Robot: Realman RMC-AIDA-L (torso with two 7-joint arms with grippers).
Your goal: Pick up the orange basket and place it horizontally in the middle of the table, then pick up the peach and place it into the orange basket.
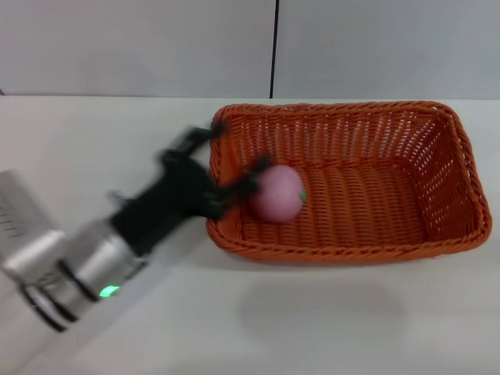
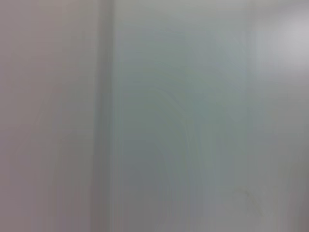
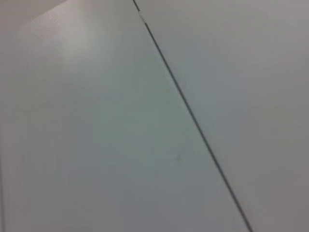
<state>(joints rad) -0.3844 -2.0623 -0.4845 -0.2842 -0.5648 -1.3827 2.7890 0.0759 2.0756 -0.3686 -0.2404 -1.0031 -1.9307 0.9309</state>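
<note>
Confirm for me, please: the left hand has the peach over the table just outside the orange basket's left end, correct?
Not quite. The head view shows the peach inside the orange basket, over its floor near the left end, not outside it over the table. The left hand does reach over the basket's left rim with a finger above the peach.

The basket (image 1: 351,180) was orange, its flared sides an open weave and its rim braided. The peach (image 1: 276,194) was pink with a small green mark. The surface (image 1: 312,320) was plain white. The left gripper (image 1: 230,164) had black fingers (image 1: 251,173), and its arm (image 1: 70,269) was silver with a green light. The wall (image 1: 141,47) was pale grey, crossed by one dark vertical seam (image 1: 274,47).
</note>
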